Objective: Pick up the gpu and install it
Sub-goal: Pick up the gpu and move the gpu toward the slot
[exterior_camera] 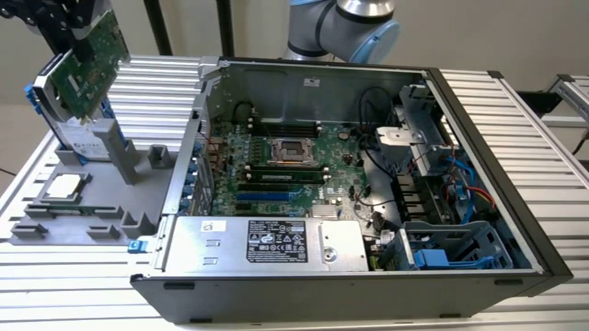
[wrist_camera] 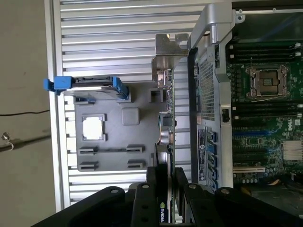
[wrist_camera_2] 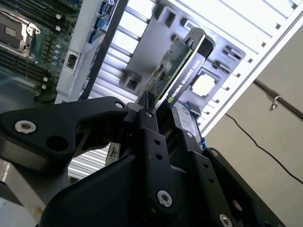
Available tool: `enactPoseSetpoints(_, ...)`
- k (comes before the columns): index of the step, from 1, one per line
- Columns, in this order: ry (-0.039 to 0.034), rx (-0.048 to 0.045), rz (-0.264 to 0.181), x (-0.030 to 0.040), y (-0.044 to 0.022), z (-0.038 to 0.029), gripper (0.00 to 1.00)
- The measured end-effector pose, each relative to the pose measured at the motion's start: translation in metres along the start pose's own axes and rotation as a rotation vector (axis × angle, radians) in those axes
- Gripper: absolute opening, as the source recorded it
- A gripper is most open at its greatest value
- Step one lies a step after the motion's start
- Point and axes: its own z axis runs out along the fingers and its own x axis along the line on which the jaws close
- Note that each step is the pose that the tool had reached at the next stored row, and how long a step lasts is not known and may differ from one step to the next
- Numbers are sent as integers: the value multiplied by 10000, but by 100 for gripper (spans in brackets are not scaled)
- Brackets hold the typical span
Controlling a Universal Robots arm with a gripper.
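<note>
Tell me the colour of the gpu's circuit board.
Green; the gpu shows it best in the exterior view.

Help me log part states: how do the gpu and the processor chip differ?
The gpu hangs tilted in the pincer, clear of the gray tray; the processor chip lies flat in it. The gpu is a long green board; the chip is small, square, silver. Both are outside the case.

Arm [exterior_camera: 345,27] aloft, jaws clamped tight.

Exterior view: raised, angled down over open computer case [exterior_camera: 276,89] and grey tray [exterior_camera: 92,176]. Both wrist views: close behind jaws, looking at same tray and motherboard [wrist_camera: 265,118] [wrist_camera_2: 21,52]; second apparently oblique.
</note>
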Motion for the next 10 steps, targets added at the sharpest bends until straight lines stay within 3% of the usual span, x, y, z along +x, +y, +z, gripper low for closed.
enactPoseSetpoints(5, 1, 1, -2, -42, 2, 0, 0)
enactPoseSetpoints(10, 8, 2, -1, -155, 9, 1, 0)
